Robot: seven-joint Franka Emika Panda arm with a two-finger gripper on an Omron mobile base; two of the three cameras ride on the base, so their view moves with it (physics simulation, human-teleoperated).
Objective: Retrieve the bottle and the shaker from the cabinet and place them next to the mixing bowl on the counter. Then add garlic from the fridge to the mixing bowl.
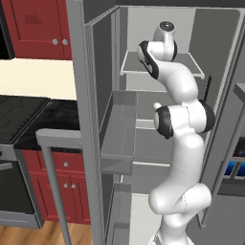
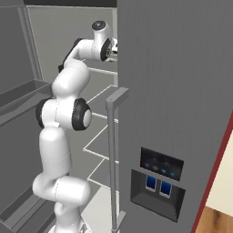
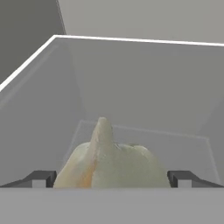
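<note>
Garlic (image 3: 111,166) between spread gripper (image 3: 111,179) fingertips (fridge (image 1: 158,91) shelf), walls close

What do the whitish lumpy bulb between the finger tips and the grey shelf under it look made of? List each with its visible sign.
Whitish lumpy garlic bulb: looks organic, a papery matt skin, cream with a faint orange streak, lobed and tapering to a point.
Grey fridge shelf: looks like glass or clear plastic, see-through to the outlines below, with a pale edge line; the render leaves it open.
</note>
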